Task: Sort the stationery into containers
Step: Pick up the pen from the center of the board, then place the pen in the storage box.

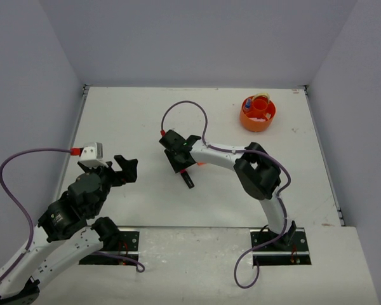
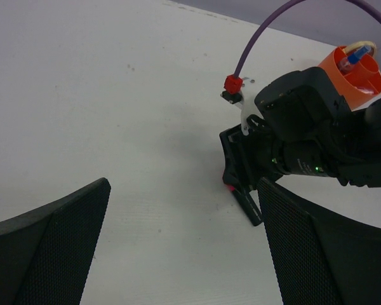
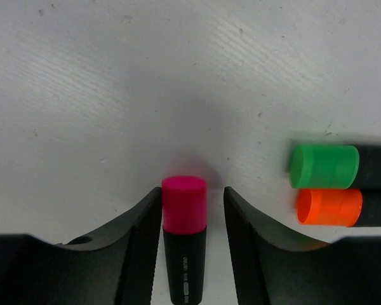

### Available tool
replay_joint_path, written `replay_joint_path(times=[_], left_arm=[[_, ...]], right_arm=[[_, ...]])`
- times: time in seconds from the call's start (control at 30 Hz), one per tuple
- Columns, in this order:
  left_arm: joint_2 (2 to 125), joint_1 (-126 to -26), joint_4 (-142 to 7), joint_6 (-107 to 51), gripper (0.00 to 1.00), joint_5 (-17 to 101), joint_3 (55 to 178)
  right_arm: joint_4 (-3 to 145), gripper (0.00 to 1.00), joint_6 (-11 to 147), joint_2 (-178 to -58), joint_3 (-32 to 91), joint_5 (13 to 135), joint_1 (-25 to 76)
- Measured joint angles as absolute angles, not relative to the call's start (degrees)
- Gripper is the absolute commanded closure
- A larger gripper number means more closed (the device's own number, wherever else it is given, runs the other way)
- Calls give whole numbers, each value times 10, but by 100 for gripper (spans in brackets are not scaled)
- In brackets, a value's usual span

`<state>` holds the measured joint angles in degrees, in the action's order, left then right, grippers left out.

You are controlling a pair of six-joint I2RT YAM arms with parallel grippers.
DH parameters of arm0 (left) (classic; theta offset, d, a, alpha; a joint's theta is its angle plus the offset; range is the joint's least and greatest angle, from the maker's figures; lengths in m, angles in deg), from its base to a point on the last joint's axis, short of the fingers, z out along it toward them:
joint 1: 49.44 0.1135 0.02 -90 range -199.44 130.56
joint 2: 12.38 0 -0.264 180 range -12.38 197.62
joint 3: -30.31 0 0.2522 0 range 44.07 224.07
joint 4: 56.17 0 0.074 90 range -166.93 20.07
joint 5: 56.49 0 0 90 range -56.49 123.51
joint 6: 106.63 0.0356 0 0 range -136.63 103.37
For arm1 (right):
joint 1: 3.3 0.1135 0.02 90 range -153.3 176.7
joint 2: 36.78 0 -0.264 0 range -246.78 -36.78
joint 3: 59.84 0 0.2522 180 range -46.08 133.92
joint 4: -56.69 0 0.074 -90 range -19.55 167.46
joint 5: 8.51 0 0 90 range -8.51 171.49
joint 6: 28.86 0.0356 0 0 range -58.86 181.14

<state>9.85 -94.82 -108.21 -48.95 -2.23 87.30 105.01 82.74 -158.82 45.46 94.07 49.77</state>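
A black highlighter with a pink cap (image 3: 185,222) lies on the white table between the fingers of my right gripper (image 3: 192,194). The jaws are open: the left finger is against the cap and there is a gap at the right finger. The highlighter's black body sticks out below the gripper in the top view (image 1: 188,179). Highlighters with a green cap (image 3: 324,166) and an orange cap (image 3: 330,207) lie side by side to the right. My left gripper (image 1: 124,166) is open, empty and above bare table. The orange tub (image 1: 258,113) stands at the far right.
The tub holds a small glue bottle (image 2: 357,58), a tan roll of tape and pale erasers. In the left wrist view the right gripper (image 2: 241,159) and the highlighter body (image 2: 247,204) show ahead. Grey walls close the table's left, back and right.
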Motion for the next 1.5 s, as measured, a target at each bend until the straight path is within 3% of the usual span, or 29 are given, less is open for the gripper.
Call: replay_joint_path(times=[0.27, 0.4, 0.43, 0.47, 0.73, 0.9, 1.07, 1.17, 1.3, 1.5], left_arm=[[92, -948, -1082, -489, 0, -21, 873], [92, -948, -1082, -489, 0, -20, 873], [92, -948, -1082, -489, 0, -20, 873], [92, -948, -1082, -489, 0, -20, 873], [92, -948, -1082, -489, 0, -17, 873], [92, -948, -1082, -489, 0, -17, 873], [83, -948, -1082, -489, 0, -16, 873], [74, -948, -1081, -489, 0, -16, 873], [68, -948, -1081, -488, 0, -13, 873], [68, -948, -1075, -485, 0, -5, 873]], right_arm=[[1057, 64, 817, -1604, 469, 932, 493], [1057, 81, 818, -1605, 469, 922, 493], [1057, 94, 818, -1605, 469, 921, 493], [1057, 100, 820, -1605, 469, 920, 493], [1053, 100, 810, -1578, 450, 923, 493], [1013, 100, 783, -1442, 409, 947, 472], [820, 100, 751, -1226, 303, 981, 332], [662, 100, 743, -1160, 238, 1009, 223], [499, 100, 741, -1186, 197, 1013, 125], [363, 100, 726, -1319, 197, 998, 68]])
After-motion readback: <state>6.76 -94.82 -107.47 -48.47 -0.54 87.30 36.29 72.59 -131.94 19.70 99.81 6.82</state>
